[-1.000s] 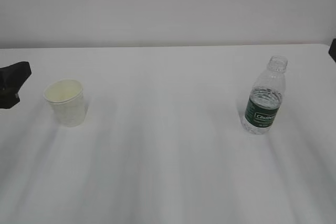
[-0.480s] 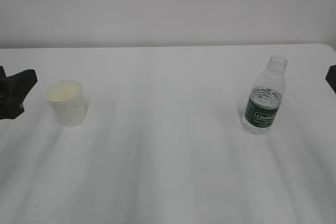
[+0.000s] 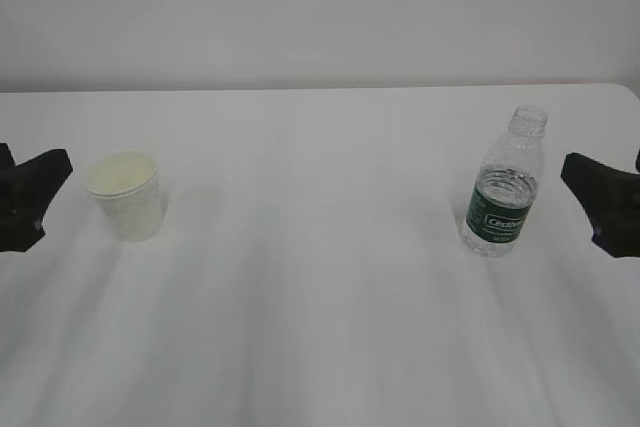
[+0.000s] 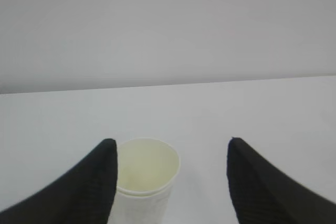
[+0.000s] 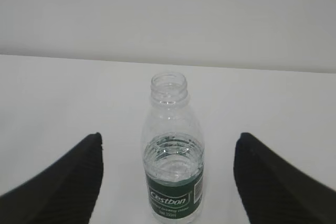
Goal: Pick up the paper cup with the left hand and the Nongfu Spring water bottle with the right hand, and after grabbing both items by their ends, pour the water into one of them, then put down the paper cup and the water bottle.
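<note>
A small white tapered paper cup (image 3: 125, 194), seemingly empty, stands on the white table (image 3: 320, 297) before the spread left pincer (image 4: 170, 153). The uncapped clear ribbed plastic bottle (image 5: 172, 156), part-filled with water (image 5: 173, 163), is framed, untouched, by the spread right pincer (image 5: 168, 145).

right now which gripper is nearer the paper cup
Left. The left gripper sits open just beside the paper cup, on its left and not touching it. The right gripper is across the table, beyond the water bottle.

Exterior camera looks slantwise down the table (image 3: 320, 327); wrist cameras sit low, seemingly facing inward.
</note>
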Controlling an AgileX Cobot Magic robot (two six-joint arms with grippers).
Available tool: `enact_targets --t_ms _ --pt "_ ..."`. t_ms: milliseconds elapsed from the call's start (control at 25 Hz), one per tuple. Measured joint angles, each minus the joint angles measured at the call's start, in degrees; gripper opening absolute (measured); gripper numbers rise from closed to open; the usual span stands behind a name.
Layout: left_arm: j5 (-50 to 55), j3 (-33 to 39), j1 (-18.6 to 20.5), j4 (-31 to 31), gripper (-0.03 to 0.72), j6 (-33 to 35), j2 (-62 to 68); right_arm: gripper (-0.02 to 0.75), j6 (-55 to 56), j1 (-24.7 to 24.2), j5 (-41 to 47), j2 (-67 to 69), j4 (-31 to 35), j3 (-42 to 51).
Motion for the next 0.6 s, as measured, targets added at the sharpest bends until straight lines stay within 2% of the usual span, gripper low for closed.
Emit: enact_targets --t_ms 280,600 --pt "-6.1 0.1 0.0 2.4 0.466 0.0 9.0 0.59 1.3 0.0 -5.6 7.0 -0.8 0.0" --pt "-6.8 0.1 0.0 3.6 0.465 0.0 19.4 0.59 1.7 0.0 -11.2 13.9 -1.8 0.0"
